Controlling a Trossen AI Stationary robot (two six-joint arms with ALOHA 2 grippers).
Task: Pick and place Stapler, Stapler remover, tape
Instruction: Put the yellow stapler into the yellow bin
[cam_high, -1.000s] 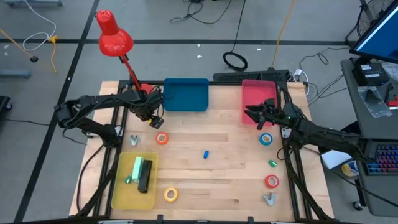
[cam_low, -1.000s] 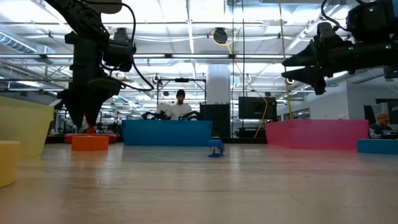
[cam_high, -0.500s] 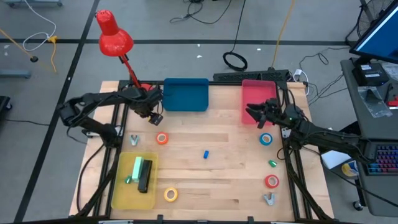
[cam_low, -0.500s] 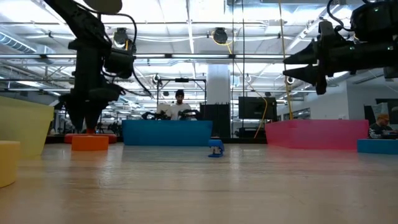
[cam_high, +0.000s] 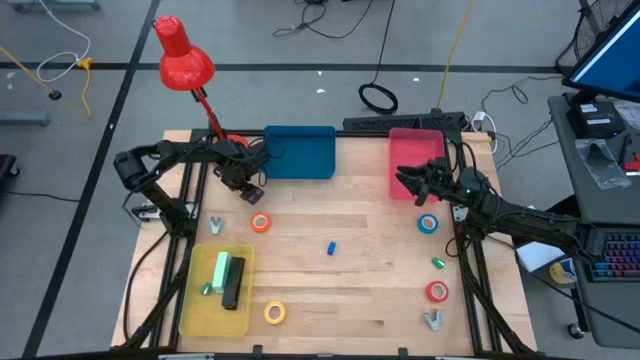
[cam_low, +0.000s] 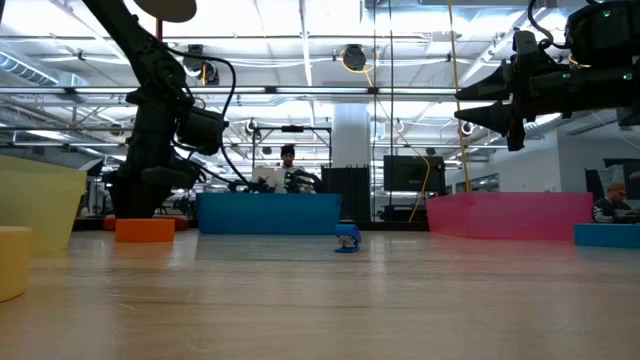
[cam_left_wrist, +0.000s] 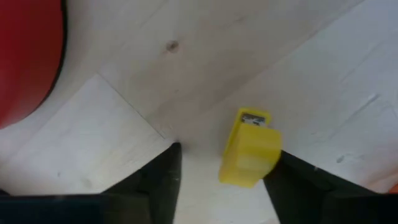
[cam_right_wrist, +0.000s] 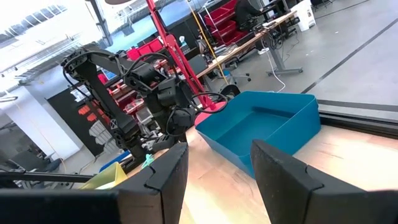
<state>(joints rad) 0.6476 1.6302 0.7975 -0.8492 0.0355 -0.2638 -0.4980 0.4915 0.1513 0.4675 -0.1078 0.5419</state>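
Note:
My left gripper (cam_high: 241, 180) is low over the table beside the red lamp base (cam_left_wrist: 28, 59). It is open, with its fingers on either side of a small solid yellow bit (cam_left_wrist: 250, 149) that lies on the wood. My right gripper (cam_high: 408, 182) hangs open above the pink tray (cam_high: 415, 150). The orange tape (cam_high: 260, 223), yellow tape (cam_high: 274, 313), blue tape (cam_high: 428, 223) and red tape (cam_high: 437, 291) lie flat on the table. Staple removers lie at the left (cam_high: 215, 226) and near right (cam_high: 432, 320). A green stapler (cam_high: 221, 268) and a black stapler (cam_high: 233, 285) lie in the yellow tray (cam_high: 195, 305). My left gripper comes from above with its open fingers astride the yellow bit, which rests on the table close to one finger (cam_left_wrist: 298, 180). I cannot tell whether that finger touches it.
The blue tray (cam_high: 300, 152) stands at the far edge, right of my left gripper. The red lamp (cam_high: 182, 55) rises from its base at the far left. A small blue bit (cam_high: 330, 247) and a green bit (cam_high: 437, 262) lie on the wood. A person shows in the room beyond (cam_low: 289, 170).
My left arm has drawn its elbow in and my left gripper has gone down toward the table by the lamp base, shifting slightly toward the far edge.

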